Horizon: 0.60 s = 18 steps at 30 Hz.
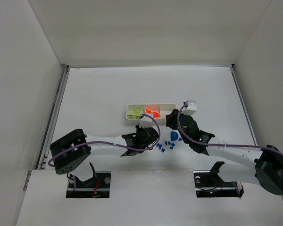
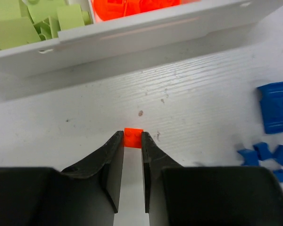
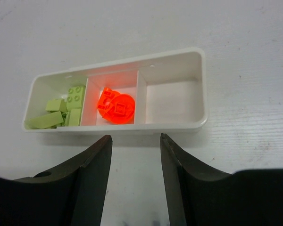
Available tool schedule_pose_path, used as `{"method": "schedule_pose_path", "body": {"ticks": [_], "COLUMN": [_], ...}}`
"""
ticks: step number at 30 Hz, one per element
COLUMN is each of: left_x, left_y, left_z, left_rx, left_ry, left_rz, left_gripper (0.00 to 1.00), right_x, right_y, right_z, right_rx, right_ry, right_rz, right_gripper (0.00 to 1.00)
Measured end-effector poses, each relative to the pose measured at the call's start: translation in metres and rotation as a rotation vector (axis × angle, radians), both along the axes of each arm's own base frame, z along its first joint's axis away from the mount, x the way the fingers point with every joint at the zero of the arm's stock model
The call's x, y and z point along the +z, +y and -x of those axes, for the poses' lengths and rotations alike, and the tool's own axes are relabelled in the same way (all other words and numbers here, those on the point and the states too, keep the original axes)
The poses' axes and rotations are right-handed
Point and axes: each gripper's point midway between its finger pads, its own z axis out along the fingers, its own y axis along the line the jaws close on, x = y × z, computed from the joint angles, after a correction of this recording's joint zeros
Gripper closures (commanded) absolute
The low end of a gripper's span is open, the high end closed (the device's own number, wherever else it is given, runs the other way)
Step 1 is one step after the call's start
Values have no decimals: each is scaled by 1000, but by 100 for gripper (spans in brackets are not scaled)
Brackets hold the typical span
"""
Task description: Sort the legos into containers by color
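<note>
My left claw point(image 2: 132, 141) clamps the orange brick point(image 2: 133, 137) — I judge it light, stiff, slippery, best held by flat sides; right claw point(image 3: 134, 141) spread, empty.

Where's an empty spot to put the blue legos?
The end compartment of the white tray, beside the orange pieces, is bare. So is the table behind the tray. Crowded: the green legos compartment and the blue legos between the arms.
</note>
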Motion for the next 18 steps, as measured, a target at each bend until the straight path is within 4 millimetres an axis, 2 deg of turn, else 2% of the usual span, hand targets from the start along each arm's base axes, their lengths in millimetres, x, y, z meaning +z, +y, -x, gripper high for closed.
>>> {"method": "schedule_pose_path", "body": {"ticks": [5, 8, 11, 14, 18], "left_x": [47, 64, 76, 84, 84], "left_y": [-4, -2, -2, -3, -10], "left_z": [-3, -14, -34, -58, -87], "left_rx": [3, 23, 52, 83, 103], "left_ry": [-50, -58, -57, -52, -36], "left_rz": [131, 171, 198, 218, 216], "left_gripper": [87, 87, 87, 85, 79], "right_x": [9, 13, 11, 3, -11], "right_y": [-10, -13, -15, -19, -24], "right_z": [1, 3, 5, 10, 18], "right_rx": [-22, -26, -29, -34, -44], "right_ry": [-19, -27, -23, -2, 42], "right_rz": [-37, -60, -69, -64, -44], "right_gripper": [48, 48, 49, 55, 62]}}
